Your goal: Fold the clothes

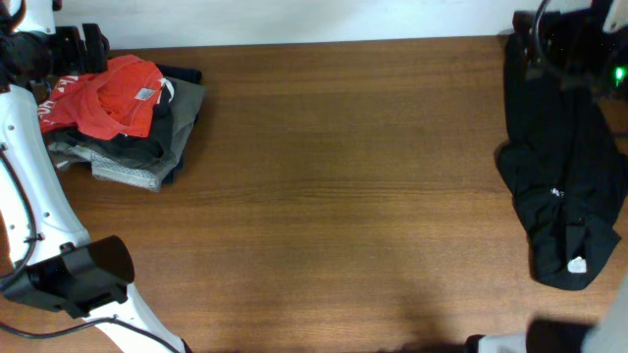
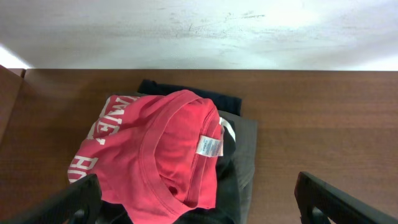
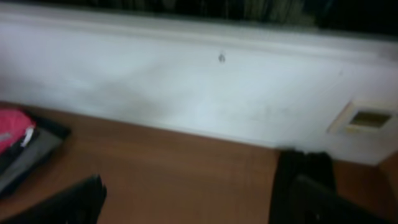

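Note:
The orange-red T-shirt (image 1: 118, 96) lies crumpled on top of a pile of clothes at the table's back left, with its white neck label showing. In the left wrist view the T-shirt (image 2: 155, 155) shows white lettering on its left side. My left gripper (image 2: 196, 205) is open and empty, and the near part of the pile lies well below its fingers. A long black garment (image 1: 564, 186) lies loose at the table's right side. My right gripper (image 3: 196, 199) is open and empty over bare wood, with the black garment (image 3: 305, 171) well below its right finger.
Under the T-shirt are grey and dark folded garments (image 1: 147, 157). The left arm's elbow (image 1: 83, 273) hangs over the table's front left. The right arm's gripper is at the back right. A white wall (image 2: 199, 31) runs along the table's far edge.

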`<action>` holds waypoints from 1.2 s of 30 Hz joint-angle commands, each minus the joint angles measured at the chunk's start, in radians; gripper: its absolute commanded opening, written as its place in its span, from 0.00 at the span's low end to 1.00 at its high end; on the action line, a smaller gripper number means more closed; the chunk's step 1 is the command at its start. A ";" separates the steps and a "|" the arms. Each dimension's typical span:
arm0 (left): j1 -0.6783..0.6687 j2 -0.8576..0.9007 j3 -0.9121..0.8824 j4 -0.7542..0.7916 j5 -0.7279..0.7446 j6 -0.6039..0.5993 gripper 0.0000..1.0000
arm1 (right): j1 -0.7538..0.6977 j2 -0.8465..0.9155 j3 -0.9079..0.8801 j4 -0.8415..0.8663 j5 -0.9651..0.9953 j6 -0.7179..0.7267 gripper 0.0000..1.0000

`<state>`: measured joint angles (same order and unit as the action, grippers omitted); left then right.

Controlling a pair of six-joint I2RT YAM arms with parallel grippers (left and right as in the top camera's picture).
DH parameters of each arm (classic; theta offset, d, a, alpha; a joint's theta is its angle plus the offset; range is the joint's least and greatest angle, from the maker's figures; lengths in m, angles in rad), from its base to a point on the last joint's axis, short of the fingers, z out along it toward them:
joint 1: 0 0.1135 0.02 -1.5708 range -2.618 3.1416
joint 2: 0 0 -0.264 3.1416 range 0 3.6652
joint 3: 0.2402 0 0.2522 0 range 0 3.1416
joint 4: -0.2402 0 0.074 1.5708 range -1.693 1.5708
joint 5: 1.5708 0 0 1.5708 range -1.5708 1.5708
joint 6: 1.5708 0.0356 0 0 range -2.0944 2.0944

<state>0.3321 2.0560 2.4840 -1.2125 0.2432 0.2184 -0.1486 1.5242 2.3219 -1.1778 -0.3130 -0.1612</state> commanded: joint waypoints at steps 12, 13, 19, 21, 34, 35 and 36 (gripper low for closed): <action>-0.004 -0.020 0.000 -0.001 0.000 -0.012 0.99 | 0.020 -0.655 -1.300 0.805 -0.079 -0.010 0.99; -0.004 -0.020 0.000 -0.001 0.000 -0.012 0.99 | 0.029 -0.691 -1.370 0.851 -0.075 -0.010 0.99; -0.004 -0.020 0.000 -0.001 0.000 -0.012 0.99 | 0.117 -0.922 -1.781 1.165 0.058 -0.010 0.99; -0.004 -0.020 0.000 -0.001 0.000 -0.012 0.99 | 0.140 -0.983 -1.876 1.214 0.088 -0.010 0.99; -0.004 -0.020 0.000 -0.001 0.000 -0.012 0.99 | 0.155 -1.349 -2.237 1.219 0.128 0.028 0.99; -0.004 -0.020 0.000 -0.001 0.000 -0.012 0.99 | 0.155 -1.364 -2.251 1.219 0.136 0.029 0.99; -0.004 -0.020 0.000 -0.001 0.000 -0.012 0.99 | 0.155 -1.382 -2.267 1.219 0.146 0.040 0.99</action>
<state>0.3321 2.0560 2.4840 -1.2137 0.2432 0.2157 -0.0032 0.1940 0.0978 0.0349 -0.2070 -0.1528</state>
